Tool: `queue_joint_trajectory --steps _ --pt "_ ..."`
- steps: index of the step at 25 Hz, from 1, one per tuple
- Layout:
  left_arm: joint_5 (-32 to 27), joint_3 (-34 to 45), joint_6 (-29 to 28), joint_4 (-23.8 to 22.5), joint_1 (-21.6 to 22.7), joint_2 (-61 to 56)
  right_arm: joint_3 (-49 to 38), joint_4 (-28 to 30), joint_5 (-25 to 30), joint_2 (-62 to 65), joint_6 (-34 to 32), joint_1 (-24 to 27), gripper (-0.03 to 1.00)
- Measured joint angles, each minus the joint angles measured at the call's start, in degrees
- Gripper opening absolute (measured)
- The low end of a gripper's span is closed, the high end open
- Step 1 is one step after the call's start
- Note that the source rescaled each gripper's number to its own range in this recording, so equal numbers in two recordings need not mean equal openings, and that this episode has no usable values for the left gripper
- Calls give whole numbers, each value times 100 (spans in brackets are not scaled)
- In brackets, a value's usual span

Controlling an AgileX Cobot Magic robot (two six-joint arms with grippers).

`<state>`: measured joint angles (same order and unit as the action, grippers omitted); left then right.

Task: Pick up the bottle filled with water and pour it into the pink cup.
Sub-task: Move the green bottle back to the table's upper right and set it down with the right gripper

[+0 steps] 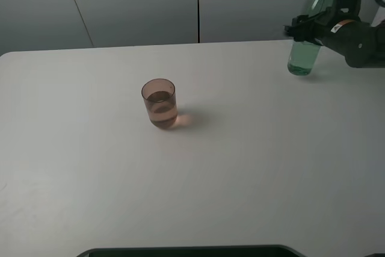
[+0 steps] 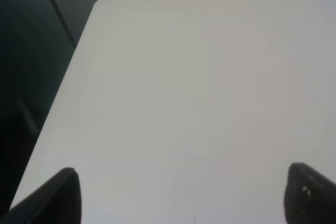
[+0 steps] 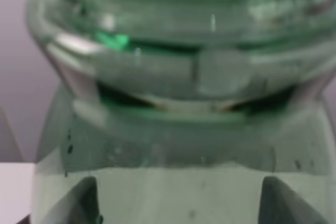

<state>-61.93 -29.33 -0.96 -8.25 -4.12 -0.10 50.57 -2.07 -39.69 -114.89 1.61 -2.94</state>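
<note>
Your right gripper (image 1: 305, 28) has the bottle (image 1: 311, 25) at the far right of the white table (image 1: 252, 161), with its fingers pinching the green body about halfway up. In the high view the bottle leans, its open neck tipped to the right of its base. The base sits at the tabletop, but from here you cannot tell whether it rests on it or hangs just clear. The lower part looks a deeper green than the rest.

Only the high view shows you the pink cup (image 1: 159, 103). It stands upright near the middle of the table, well apart from the bottle and to its left, with nothing touching it.

The right wrist view gives you what the high camera cannot. The bottle (image 3: 178, 77) fills it, blurred and very close, with the rings of the neck stacked above the shoulder. One dark fingertip (image 3: 86, 203) shows on each side of the body, and the right gripper (image 3: 184, 203) closes onto the plastic between them.

Your left gripper (image 2: 184, 198) is out of the high view altogether. Its own camera shows the two dark fingertips (image 2: 58, 198) spread wide over bare table (image 2: 184, 77), close to a rounded corner, holding nothing. Neither the cup nor the bottle appears there
</note>
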Motion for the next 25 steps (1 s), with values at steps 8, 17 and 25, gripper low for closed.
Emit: queue_joint_trajectory --steps 8,17,25 --pt "0 0 0 0 0 0 12 -10 -192 -267 -22 0 4" --pt "0 0 0 0 0 0 45 -221 -153 -225 -32 -100 93" --pt "0 0 0 0 0 0 45 -328 10 318 -31 -193 99"
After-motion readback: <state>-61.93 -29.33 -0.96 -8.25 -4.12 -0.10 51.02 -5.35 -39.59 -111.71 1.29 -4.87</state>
